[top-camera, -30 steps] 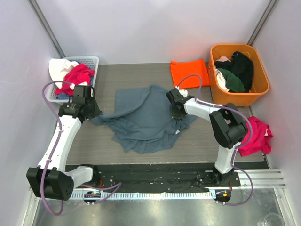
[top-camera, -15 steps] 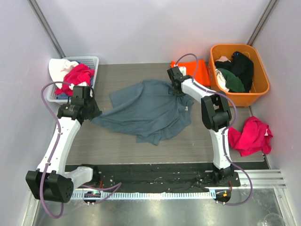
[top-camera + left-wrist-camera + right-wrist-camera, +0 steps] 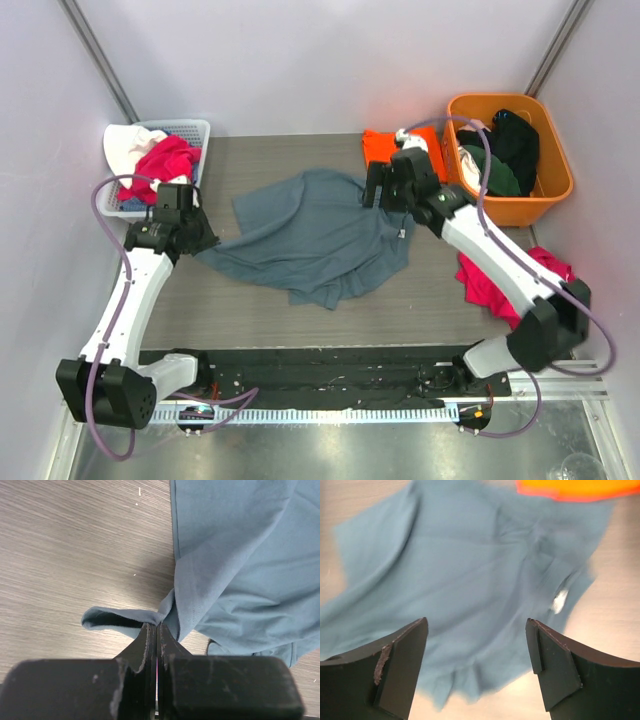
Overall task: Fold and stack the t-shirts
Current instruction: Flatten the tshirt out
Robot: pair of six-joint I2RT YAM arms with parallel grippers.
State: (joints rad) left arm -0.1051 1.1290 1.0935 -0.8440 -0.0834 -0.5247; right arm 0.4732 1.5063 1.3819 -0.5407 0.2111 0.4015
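Observation:
The slate blue-grey t-shirt (image 3: 310, 235) lies crumpled and partly spread in the middle of the table. My left gripper (image 3: 205, 243) is shut on a fold of its left edge, seen pinched between the jaws in the left wrist view (image 3: 156, 625). The shirt (image 3: 240, 555) trails off to the right there. My right gripper (image 3: 375, 190) hangs open above the shirt's back right corner with nothing between its fingers (image 3: 476, 625); the shirt (image 3: 470, 565) lies below it. The folded orange t-shirt (image 3: 385, 148) lies at the back, partly behind the right arm, and shows at the top edge of the right wrist view (image 3: 570, 489).
An orange plastic tub (image 3: 555, 185) with dark and white clothes stands at the back right. A white basket (image 3: 195, 128) with pink and white clothes stands at the back left. A pink garment (image 3: 550, 265) lies at the right edge under the right arm.
My right gripper carried the shirt's corner toward the back right, then opened, let it go and rose. The shirt is more spread out. My left gripper has kept its hold.

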